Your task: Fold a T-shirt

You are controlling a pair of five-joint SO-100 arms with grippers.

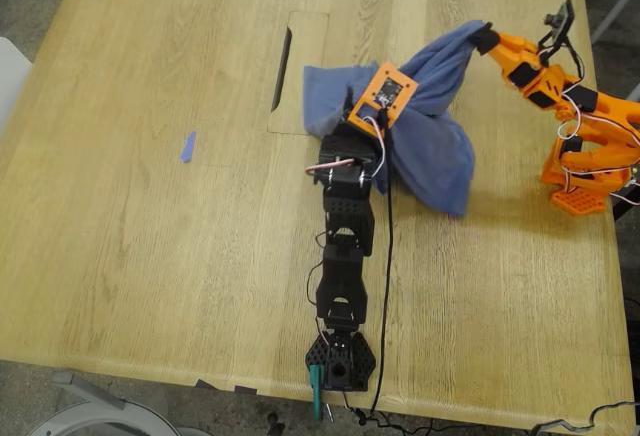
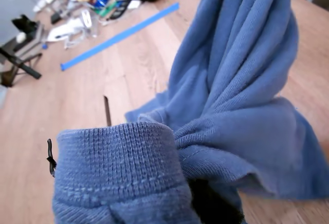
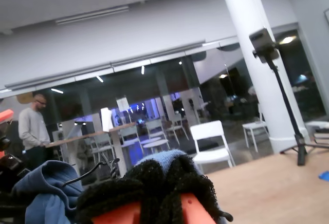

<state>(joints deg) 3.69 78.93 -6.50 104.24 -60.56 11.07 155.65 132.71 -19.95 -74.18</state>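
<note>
The blue-purple T-shirt [image 1: 432,151] lies bunched on the wooden table [image 1: 150,256], right of centre in the exterior view. One end of it is pulled up toward the exterior view's right. My first gripper [image 1: 362,124], on the black arm, is shut on a ribbed hem [image 2: 118,157] that covers its jaws. My second gripper [image 1: 483,36], on the orange arm, is shut on the raised end. A bit of blue cloth [image 3: 163,158] shows between its black-padded fingers [image 3: 128,188]. The shirt's print is hidden.
A dark slot [image 1: 280,68] in the table lies just beyond the shirt toward the exterior view's left, and a small blue strip [image 1: 187,146] lies farther that way. A long blue strip [image 2: 118,36] and clutter [image 2: 87,3] lie past the shirt. A tripod [image 3: 281,90] and a person [image 3: 32,126] stand far off.
</note>
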